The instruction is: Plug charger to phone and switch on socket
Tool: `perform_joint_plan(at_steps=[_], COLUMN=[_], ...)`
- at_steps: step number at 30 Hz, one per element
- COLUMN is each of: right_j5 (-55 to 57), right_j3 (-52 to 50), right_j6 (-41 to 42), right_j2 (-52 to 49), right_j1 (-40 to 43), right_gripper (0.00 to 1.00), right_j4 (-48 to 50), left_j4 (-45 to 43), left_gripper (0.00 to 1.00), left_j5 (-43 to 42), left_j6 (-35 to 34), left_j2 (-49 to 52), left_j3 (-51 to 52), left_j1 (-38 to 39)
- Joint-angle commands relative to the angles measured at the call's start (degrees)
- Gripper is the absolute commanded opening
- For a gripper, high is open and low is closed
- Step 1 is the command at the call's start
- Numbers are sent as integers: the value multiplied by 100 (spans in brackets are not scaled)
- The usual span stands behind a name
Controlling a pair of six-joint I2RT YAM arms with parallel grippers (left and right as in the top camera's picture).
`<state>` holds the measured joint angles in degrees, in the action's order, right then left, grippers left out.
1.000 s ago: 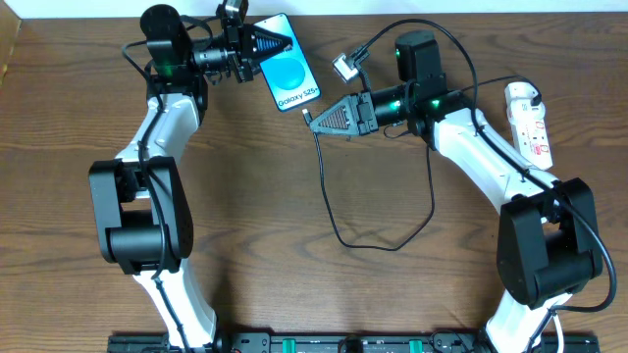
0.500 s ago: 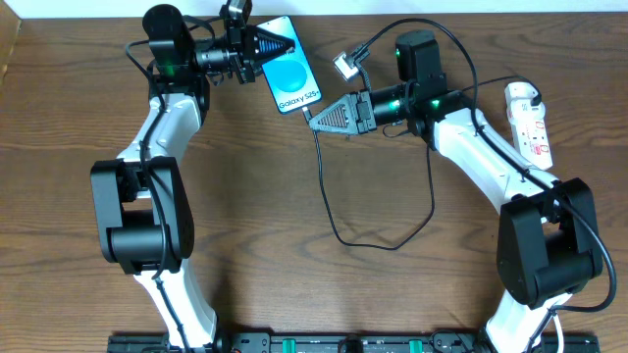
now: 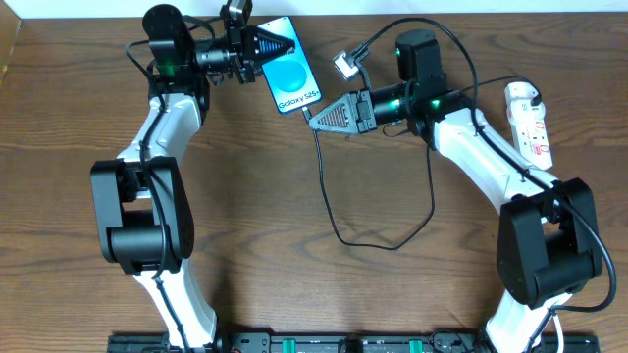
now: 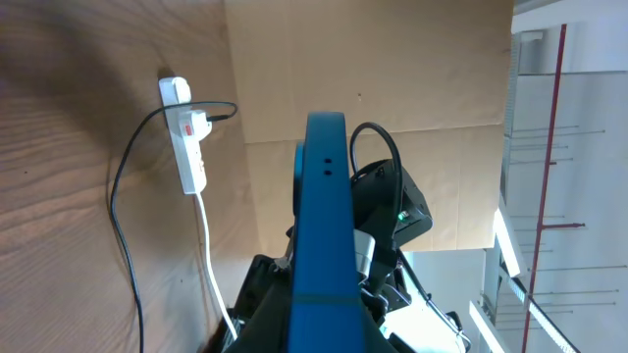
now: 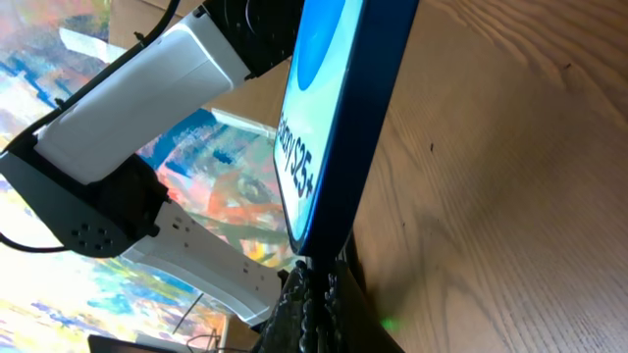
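Note:
The phone (image 3: 291,73), cyan screen with "Galaxy S25+" text, sits at the table's far middle. My left gripper (image 3: 282,45) is shut on its far end; in the left wrist view (image 4: 319,309) the phone (image 4: 319,196) shows edge-on. My right gripper (image 3: 312,117) is shut on the charger's connector tip, pressed against the phone's near edge, as the right wrist view (image 5: 312,284) shows under the phone (image 5: 343,118). The black charger cable (image 3: 330,201) loops across the table. Its white adapter (image 3: 520,95) sits in the socket (image 3: 531,125) at the right.
The socket (image 4: 191,157), its white cord and the black cable (image 4: 116,206) also show in the left wrist view. A small grey wrist camera with another black cable is mounted above the right gripper. Brown wood table (image 3: 255,216).
My right gripper with the connector tip has shifted slightly up toward the phone's near edge. The left arm and the phone have barely moved.

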<state>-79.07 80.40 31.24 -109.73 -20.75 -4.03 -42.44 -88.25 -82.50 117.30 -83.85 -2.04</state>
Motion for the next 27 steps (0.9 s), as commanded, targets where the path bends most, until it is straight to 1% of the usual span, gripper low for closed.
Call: perform_joint_plan(at_steps=[1,18,23,27], right_j5=[-240,-411,-407,-404], right_j3=[-7,-7,-7,-7], right_j6=[46,44,-203,-240], right_j2=[31,31,31,31], right_j1=[68,61,61,61], right_gripper=[1,1,1,1], right_j4=[15,-11,-378,-411], left_j4=[-57,-57,-57,-57], left_gripper=[7,7,7,7], left_j5=[-66,-66,-66,-66], left_j6=[79,186,186,184], left_j2=[-127,-125,-127,-127], left_j3=[-98,-98,-98,-98], left_j1=[20,20,20,20])
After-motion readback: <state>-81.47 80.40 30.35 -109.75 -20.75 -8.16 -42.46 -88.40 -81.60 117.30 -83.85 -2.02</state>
